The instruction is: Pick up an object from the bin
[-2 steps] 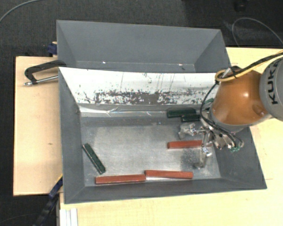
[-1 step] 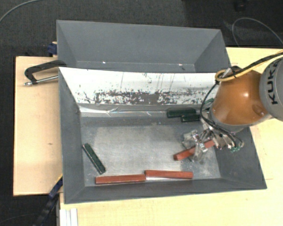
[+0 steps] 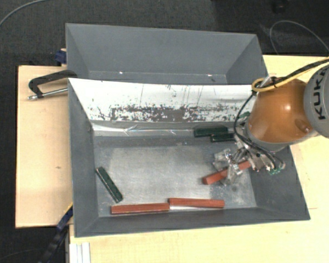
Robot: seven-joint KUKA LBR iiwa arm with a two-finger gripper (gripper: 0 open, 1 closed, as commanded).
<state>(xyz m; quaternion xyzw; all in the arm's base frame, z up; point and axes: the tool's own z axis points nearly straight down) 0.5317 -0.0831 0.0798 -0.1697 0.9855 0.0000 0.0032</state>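
Pinching the short red block (image 3: 213, 178) around its middle, the gripper (image 3: 232, 170) sits low in the right half of the bin (image 3: 82, 163). Its fingers (image 3: 228, 162) are narrowed round the block, and about half of the block's length sticks out to the left. That hold is the main risk, I judge: on lifting, either end may sag or swing, and the block could twist out and drop back to the floor. Whether the block is clear of the floor I cannot tell. Two dark bars (image 3: 213, 132) lie just behind, by the back wall, near enough for the wrist to nudge. Long red bars (image 3: 140, 207) along the front wall and a green bar (image 3: 108, 184) at the left lie well apart, out of harm's way.
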